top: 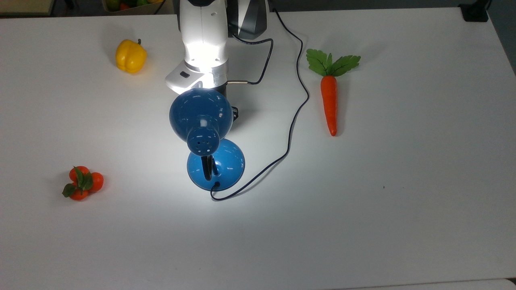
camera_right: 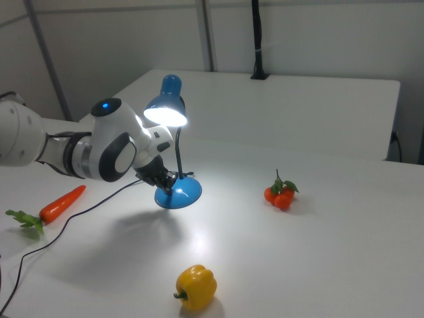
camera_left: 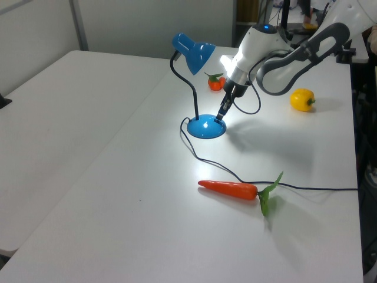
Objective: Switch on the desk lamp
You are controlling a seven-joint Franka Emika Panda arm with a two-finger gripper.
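Observation:
The blue desk lamp stands mid-table and is lit: its dome shade (top: 200, 112) throws a bright pool of light over the round base (top: 225, 161) and the table. In the right view the shade's mouth (camera_right: 165, 114) glows white. The thin black cord (top: 296, 104) runs from the base toward the table's far edge. My gripper (camera_left: 222, 115) is shut, its narrow dark tip just above the base's rim (camera_left: 206, 127) on the arm's side. The right view shows the gripper (camera_right: 165, 182) close beside the base (camera_right: 182, 192). In the top view the shade hides most of the fingers.
A yellow bell pepper (top: 130, 56) lies at the top view's upper left. A bunch of small red tomatoes sits at the top view's lower left, and a carrot (top: 329, 100) lies to the top view's right, past the cord. The white arm (top: 203, 40) reaches in from the far edge.

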